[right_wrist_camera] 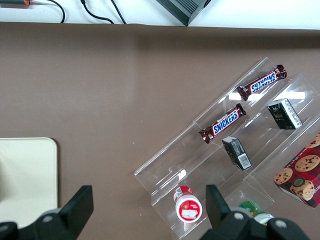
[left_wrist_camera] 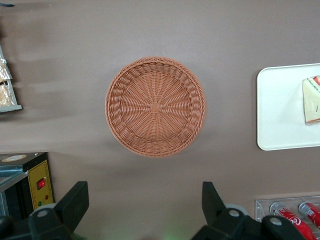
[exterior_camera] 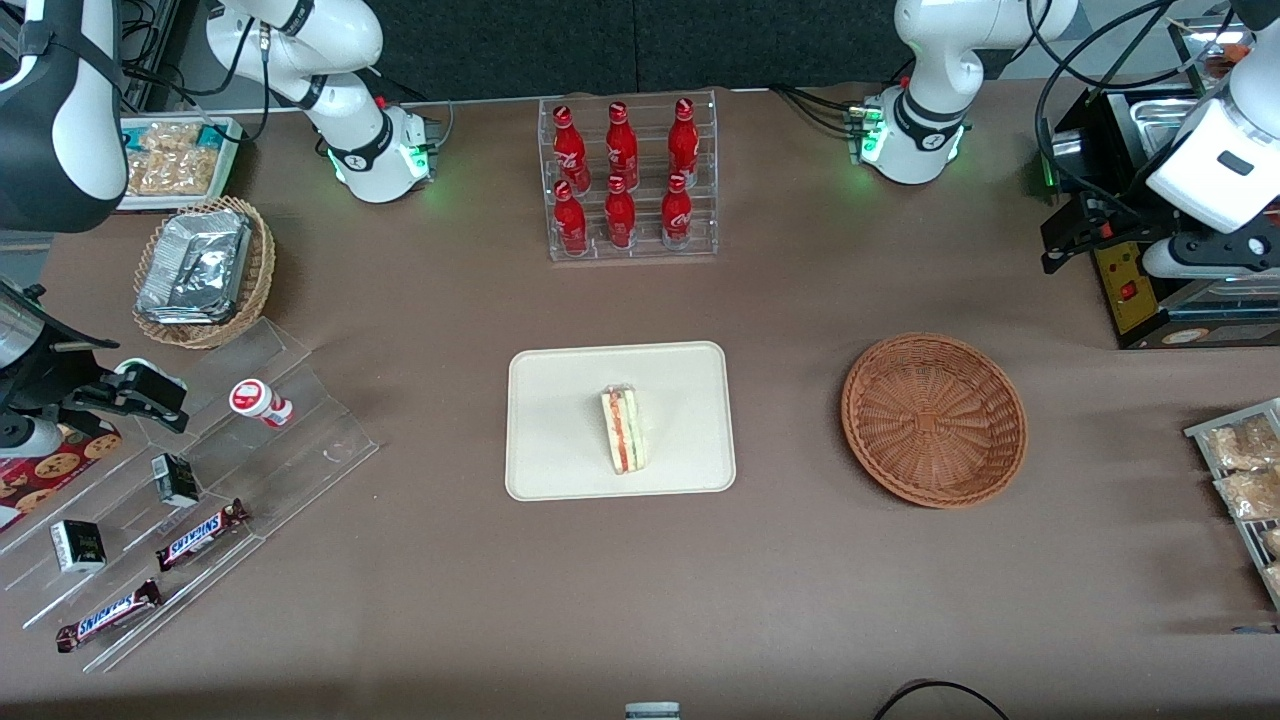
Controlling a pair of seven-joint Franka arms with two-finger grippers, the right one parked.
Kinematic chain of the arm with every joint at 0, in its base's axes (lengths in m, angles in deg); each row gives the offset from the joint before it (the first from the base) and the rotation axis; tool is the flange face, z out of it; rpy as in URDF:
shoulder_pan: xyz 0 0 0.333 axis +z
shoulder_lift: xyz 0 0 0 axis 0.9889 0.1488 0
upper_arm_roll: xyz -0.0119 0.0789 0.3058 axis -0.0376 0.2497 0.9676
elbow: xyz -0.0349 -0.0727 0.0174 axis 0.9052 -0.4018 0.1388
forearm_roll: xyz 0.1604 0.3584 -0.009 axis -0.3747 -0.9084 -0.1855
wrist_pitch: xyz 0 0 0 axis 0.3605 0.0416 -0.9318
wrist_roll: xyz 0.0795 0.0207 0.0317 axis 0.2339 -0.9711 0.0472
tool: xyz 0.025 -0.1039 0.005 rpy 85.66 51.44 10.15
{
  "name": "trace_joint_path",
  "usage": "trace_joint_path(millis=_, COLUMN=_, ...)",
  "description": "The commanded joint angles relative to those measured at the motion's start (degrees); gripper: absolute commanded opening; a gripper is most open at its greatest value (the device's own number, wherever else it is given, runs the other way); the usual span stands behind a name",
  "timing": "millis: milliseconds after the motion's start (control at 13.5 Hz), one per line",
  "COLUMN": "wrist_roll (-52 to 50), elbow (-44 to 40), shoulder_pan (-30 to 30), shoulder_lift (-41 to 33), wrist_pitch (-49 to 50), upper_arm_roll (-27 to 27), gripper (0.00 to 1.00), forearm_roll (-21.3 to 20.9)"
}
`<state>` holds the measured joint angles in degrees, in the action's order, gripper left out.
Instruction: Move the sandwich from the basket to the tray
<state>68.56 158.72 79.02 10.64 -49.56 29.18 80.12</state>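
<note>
The sandwich (exterior_camera: 624,430) lies on the cream tray (exterior_camera: 560,400), filling edge up, near the tray's middle. The round reddish-brown basket (exterior_camera: 934,418) stands beside the tray, toward the working arm's end, and is empty. My gripper (exterior_camera: 1075,237) hangs high above the table, farther from the front camera than the basket, close to a black machine. In the left wrist view the gripper (left_wrist_camera: 145,192) is wide open and empty, with the basket (left_wrist_camera: 155,106) below it and the tray (left_wrist_camera: 280,110) with the sandwich (left_wrist_camera: 312,100) off to the side.
A clear rack of red cola bottles (exterior_camera: 628,180) stands farther back than the tray. A black machine with a yellow panel (exterior_camera: 1130,290) and a rack of snack packs (exterior_camera: 1245,470) sit at the working arm's end. Acrylic steps with Snickers bars (exterior_camera: 200,535) and a tan foil-pack basket (exterior_camera: 203,270) lie toward the parked arm's end.
</note>
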Motion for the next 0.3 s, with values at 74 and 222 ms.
trace_joint_path(millis=74, wrist_roll=0.65, elbow=-1.90, shoulder_pan=-0.65, shoulder_lift=0.73, wrist_pitch=2.08, upper_arm_roll=0.57, gripper=1.00, forearm_roll=-1.73)
trace_joint_path(millis=222, wrist_roll=0.65, elbow=-1.99, shoulder_pan=-0.65, shoulder_lift=0.82, wrist_pitch=2.17, upper_arm_roll=0.57, gripper=1.00, forearm_roll=-1.73)
